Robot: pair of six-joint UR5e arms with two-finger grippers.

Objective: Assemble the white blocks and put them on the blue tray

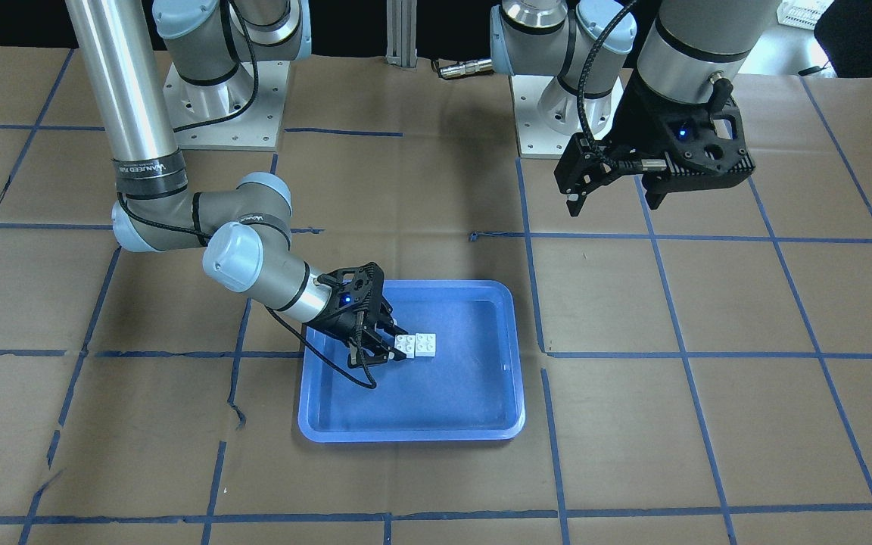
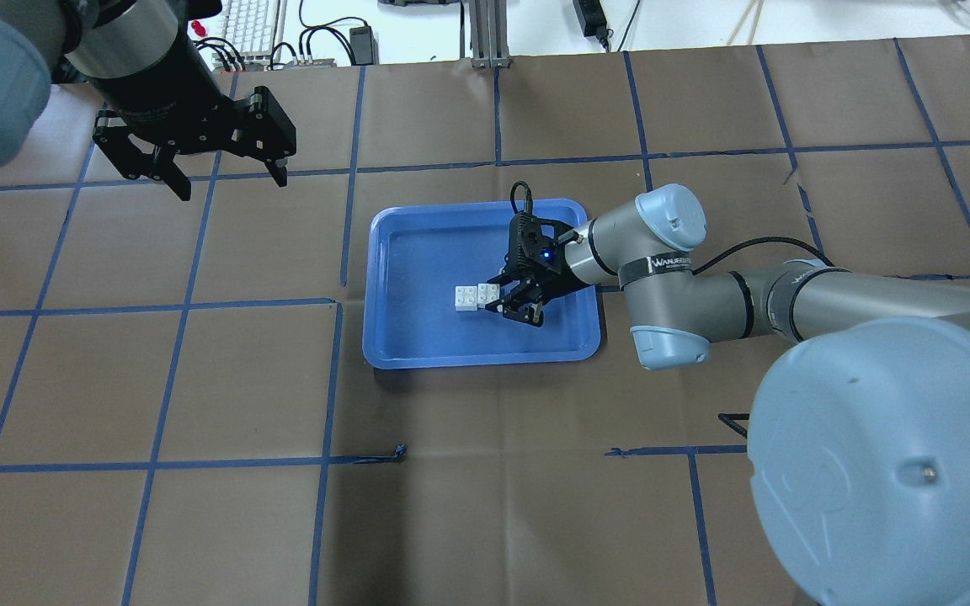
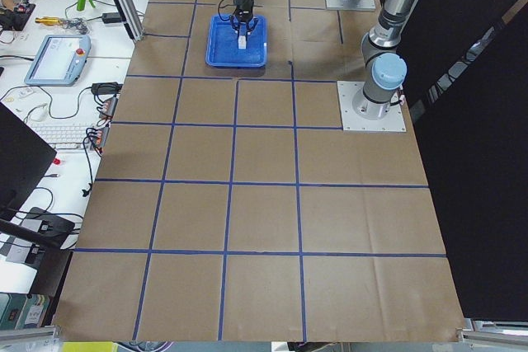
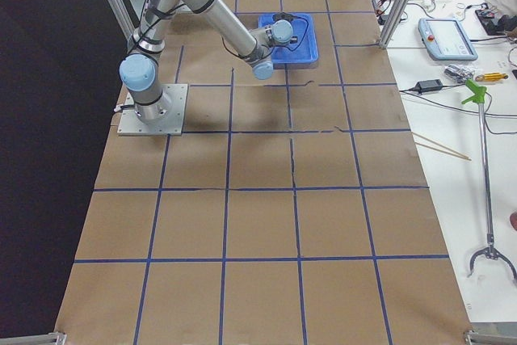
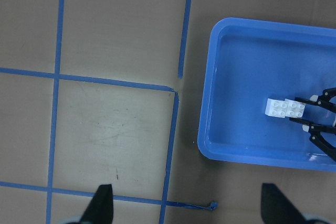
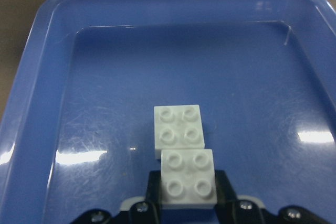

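Note:
The two white blocks [image 1: 417,345] lie side by side on the floor of the blue tray [image 1: 406,435]. They also show in the overhead view [image 2: 477,297] and the right wrist view [image 6: 178,129]. My right gripper [image 1: 394,344] reaches low into the tray [image 2: 370,286], its fingers closed on the sides of the near block [image 6: 188,179]. My left gripper [image 2: 224,172] is open and empty, held high above the table away from the tray; its wrist view looks down on the tray [image 5: 207,103] and the blocks [image 5: 285,107].
Brown paper with a blue tape grid covers the table [image 2: 199,404]. The two arm bases [image 1: 224,98] stand at the robot's edge. Monitors, a keyboard and tools lie on side desks [image 3: 58,55] beyond the table.

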